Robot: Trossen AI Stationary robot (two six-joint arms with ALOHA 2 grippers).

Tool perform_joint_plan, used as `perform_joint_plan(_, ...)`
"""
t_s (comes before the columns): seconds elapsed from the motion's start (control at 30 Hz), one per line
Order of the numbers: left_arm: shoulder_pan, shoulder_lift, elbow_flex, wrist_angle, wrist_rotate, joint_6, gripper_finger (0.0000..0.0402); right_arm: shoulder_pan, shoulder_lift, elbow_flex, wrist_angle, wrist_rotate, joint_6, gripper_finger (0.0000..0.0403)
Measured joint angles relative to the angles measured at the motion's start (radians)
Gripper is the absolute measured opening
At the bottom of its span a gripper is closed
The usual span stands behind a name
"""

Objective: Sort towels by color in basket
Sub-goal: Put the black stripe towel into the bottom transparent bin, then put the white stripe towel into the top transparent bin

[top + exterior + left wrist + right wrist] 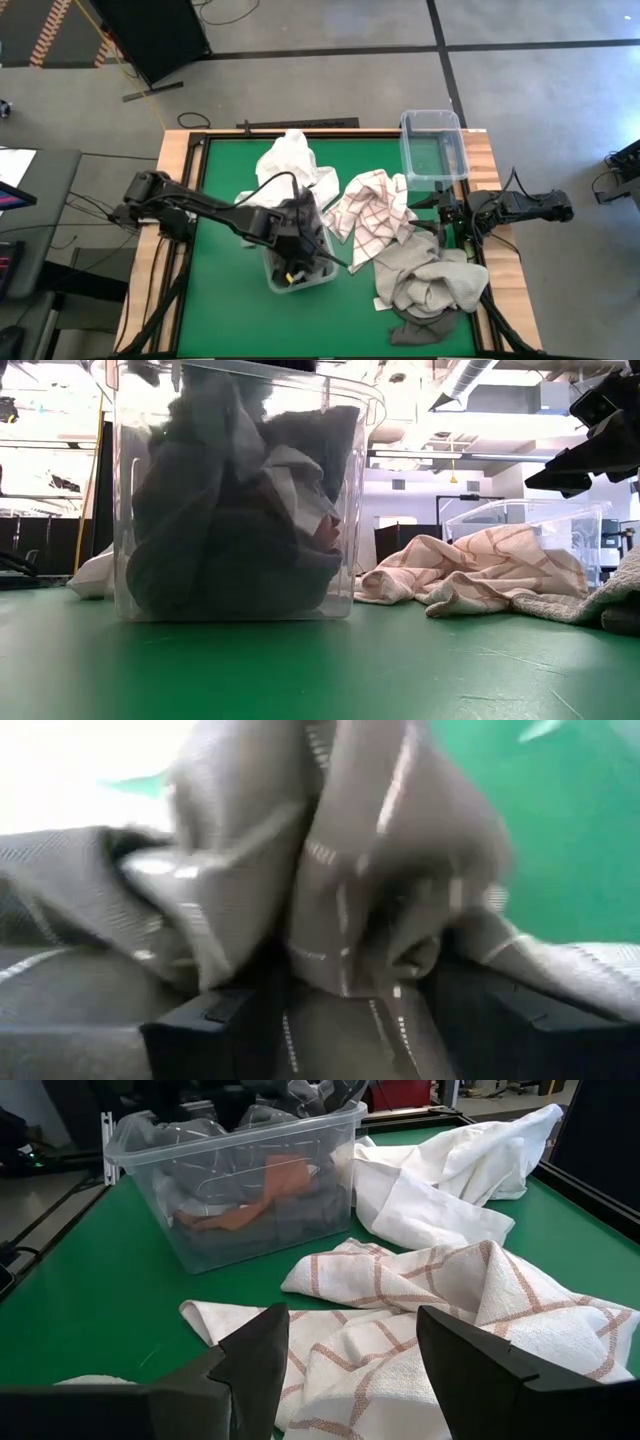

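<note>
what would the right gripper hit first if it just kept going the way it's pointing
Most likely the white towel with red checks: it lies right ahead of the open right gripper, spread on the green table. The clear bin of dark towels sits farther on, to one side. Exact depth is hard to judge.

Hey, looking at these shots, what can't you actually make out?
- High view: the near bin contents, covered by the left gripper.
- Left wrist view: the dark grey towel fills the picture, hiding the bin.
- Low view: the far bin is partly behind the checked towel.
</note>
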State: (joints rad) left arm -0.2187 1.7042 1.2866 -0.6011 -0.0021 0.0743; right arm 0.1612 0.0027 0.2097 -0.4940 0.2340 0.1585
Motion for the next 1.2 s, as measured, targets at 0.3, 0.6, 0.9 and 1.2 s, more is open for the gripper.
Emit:
perform_joint_plan(0.3, 0.057, 0.0, -0.124, 0.074, 0.049, -0.042, 0.0221, 0.0, 0.0, 0.0, 0.0, 0.0, 0.0, 0.0249)
perform_joint_plan(0.6, 0.033, -0.025, -0.045, 0.028, 0.041, -0.019, 0.0221, 0.0, 0.0, 0.0, 0.0, 0.0, 0.0, 0.0249)
perform_joint_plan(0.9, -0.006, -0.148, -0.003, -0.098, -0.022, -0.022, 0.0221, 0.0, 0.0, 0.0, 0.0, 0.0, 0.0, 0.0249)
perform_joint_plan(1.2, -0.077, -0.349, -0.003, -0.191, -0.162, -0.115, 0.0221, 0.0, 0.0, 0.0, 0.0, 0.0, 0.0, 0.0249)
